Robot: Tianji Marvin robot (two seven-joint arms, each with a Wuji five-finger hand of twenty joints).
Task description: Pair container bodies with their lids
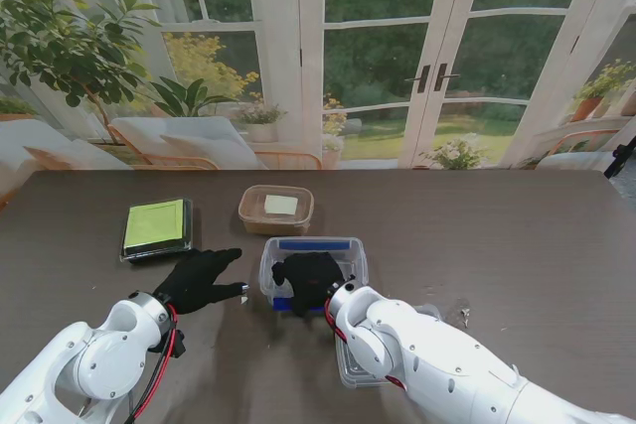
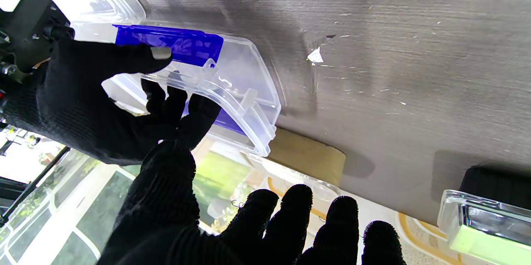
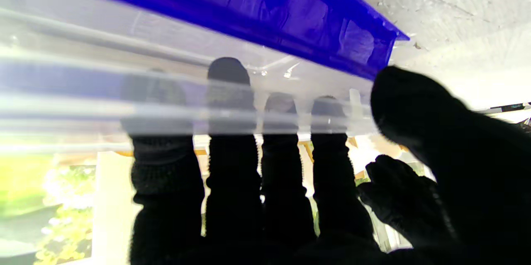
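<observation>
A clear box with blue clasps (image 1: 316,249) sits mid-table, tilted in the left wrist view (image 2: 236,86). My right hand (image 1: 308,280) is shut on its near wall. Its fingers (image 3: 232,165) show through the plastic from inside, with the thumb outside by the blue clasp (image 3: 265,12). My left hand (image 1: 202,280) is held open above the table, just left of the box and apart from it, with its fingers (image 2: 311,223) spread. A brown container (image 1: 275,210) with something pale inside stands farther from me. A green-topped container (image 1: 157,227) is at the left.
A second clear plastic piece (image 1: 350,369) lies partly under my right forearm, near the table's front. The dark wooden table (image 1: 517,245) carries small white scraps (image 2: 315,55). Windows and plants stand beyond the far edge.
</observation>
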